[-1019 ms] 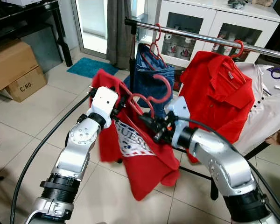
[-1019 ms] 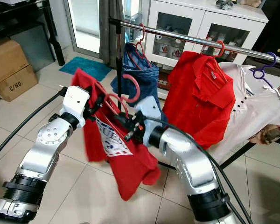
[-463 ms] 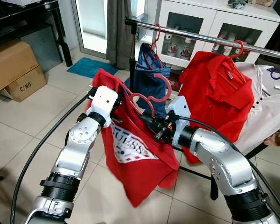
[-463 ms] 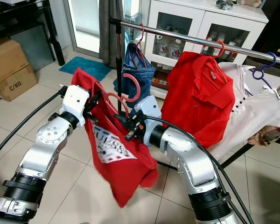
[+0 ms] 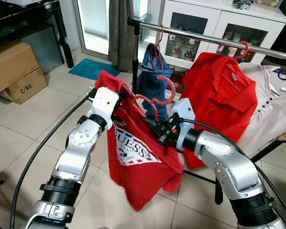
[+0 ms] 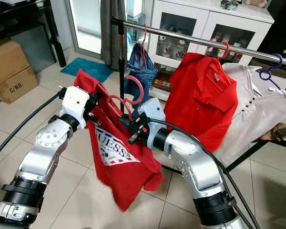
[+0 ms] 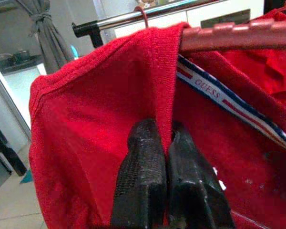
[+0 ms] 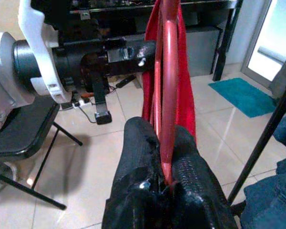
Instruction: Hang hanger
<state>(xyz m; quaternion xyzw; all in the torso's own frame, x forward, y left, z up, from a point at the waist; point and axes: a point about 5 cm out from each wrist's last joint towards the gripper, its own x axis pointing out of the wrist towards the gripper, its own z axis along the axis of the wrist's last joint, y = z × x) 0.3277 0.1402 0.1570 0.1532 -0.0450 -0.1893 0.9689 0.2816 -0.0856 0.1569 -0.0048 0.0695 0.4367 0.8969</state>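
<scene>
A red hanger (image 5: 155, 98) carries a red T-shirt (image 5: 138, 162) with a GUESS print, held up in front of the chrome clothes rail (image 5: 214, 39). My left gripper (image 5: 118, 113) is shut on the shirt's shoulder (image 7: 152, 71) at the hanger's left end. My right gripper (image 5: 150, 125) is shut on the hanger's red bar (image 8: 168, 86) near its middle. The hanger's hook (image 5: 169, 88) curls up below the rail, just in front of the hanging jeans (image 5: 152, 78).
On the rail hang jeans on a red hanger, a red polo shirt (image 5: 221, 95) and a white shirt (image 5: 271, 109). The rail's black post (image 5: 135, 52) stands behind the held shirt. Cardboard boxes (image 5: 14, 69) sit at the left, a white cabinet (image 5: 219, 24) behind the rail.
The red T-shirt has swung and settled lower under the hanger, its print now facing me. The jeans behind have swung slightly. Both grippers keep their hold.
</scene>
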